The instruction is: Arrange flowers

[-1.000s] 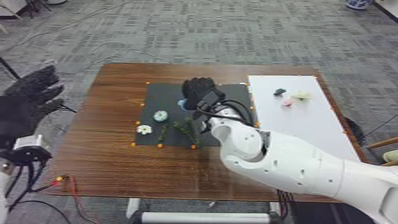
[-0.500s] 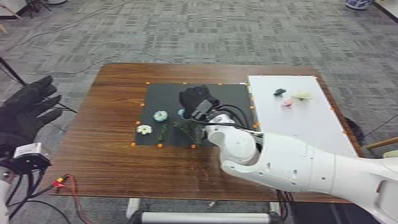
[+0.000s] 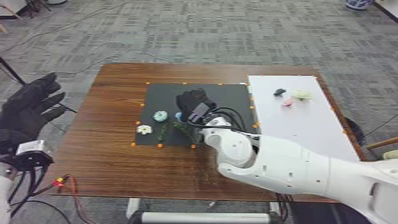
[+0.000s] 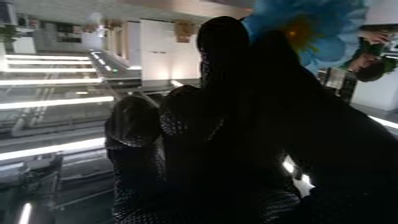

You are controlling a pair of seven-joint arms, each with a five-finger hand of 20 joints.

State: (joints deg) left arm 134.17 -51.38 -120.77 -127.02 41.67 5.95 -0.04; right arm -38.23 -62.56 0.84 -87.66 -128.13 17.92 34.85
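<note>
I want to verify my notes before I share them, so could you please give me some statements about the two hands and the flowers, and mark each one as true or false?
1. The right robot hand is above the dark mat. True.
2. The left robot hand is holding a flower. False: it is open and empty, beyond the left edge of the table.
3. A blue flower is between the thumb and a finger of the right robot hand. True.
4. The pink flower lies on the dark mat. False: it lies on the white board.
5. The white flower lies on the dark mat. True.
</note>
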